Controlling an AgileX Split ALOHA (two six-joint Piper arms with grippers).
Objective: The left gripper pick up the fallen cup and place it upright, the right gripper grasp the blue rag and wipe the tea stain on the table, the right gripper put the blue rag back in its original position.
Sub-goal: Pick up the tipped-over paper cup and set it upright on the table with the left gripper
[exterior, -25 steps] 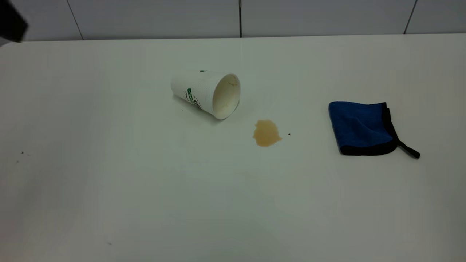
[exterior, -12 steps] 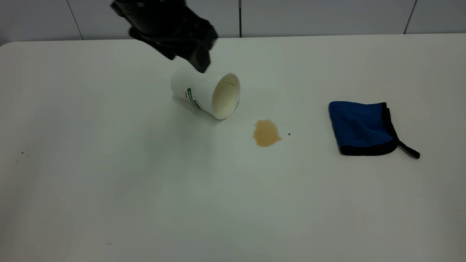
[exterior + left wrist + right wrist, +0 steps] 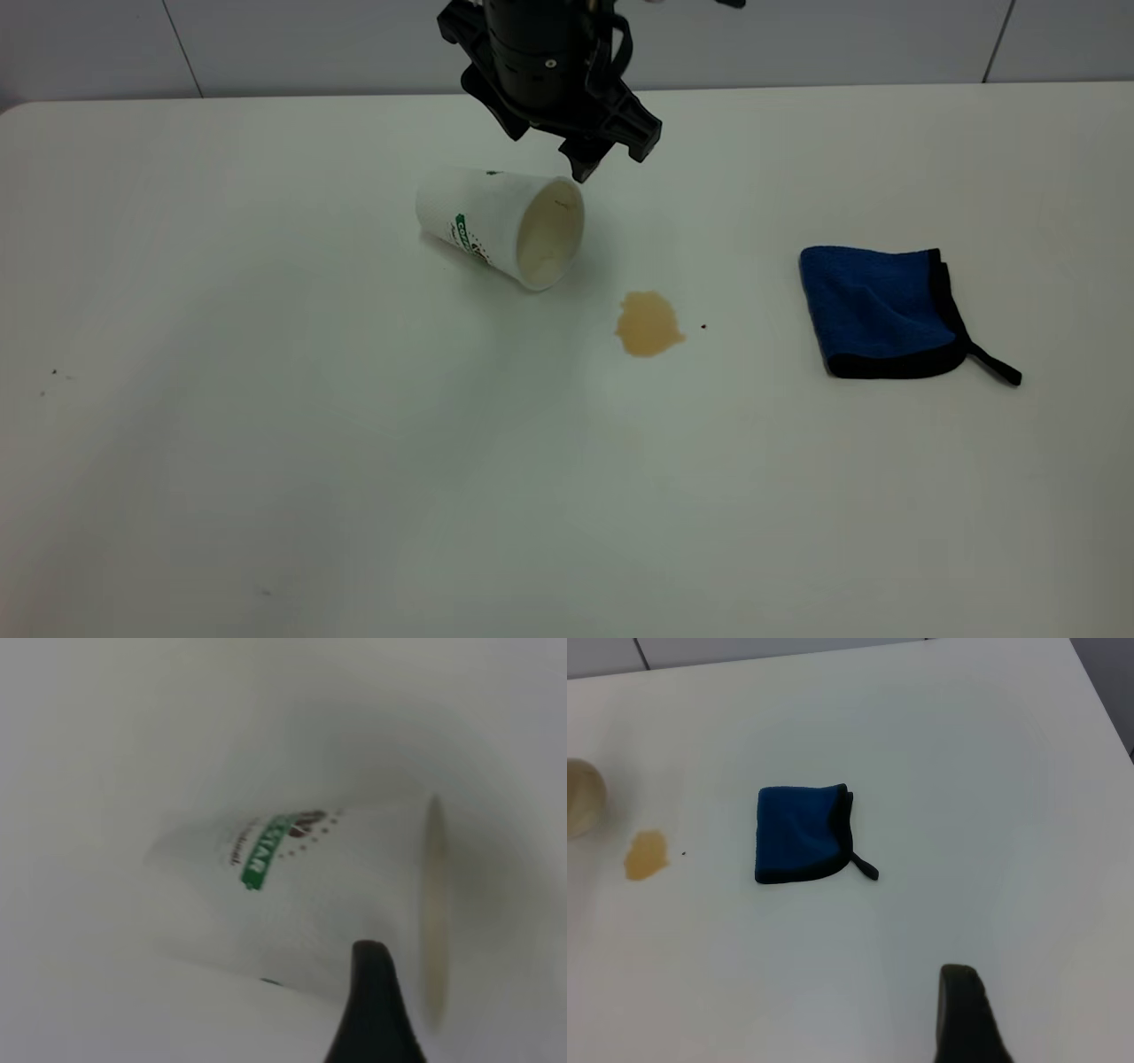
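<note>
One white cup (image 3: pixel 496 226) on its side, green banner, cream inside

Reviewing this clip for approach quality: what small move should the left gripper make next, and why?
Probably lower and shift slightly left. The left gripper hovers open just above the rim of the paper cup, which lies on its side, untouched, mouth toward the tea stain. It needs the cup's body between its fingers.

Textured paper cup (image 3: pixel 496 226), microfibre rag (image 3: pixel 877 306)

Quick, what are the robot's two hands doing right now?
Left gripper: open, empty, above the fallen cup.
Right gripper: open, cannot tell how far, empty, high above the table.
</note>
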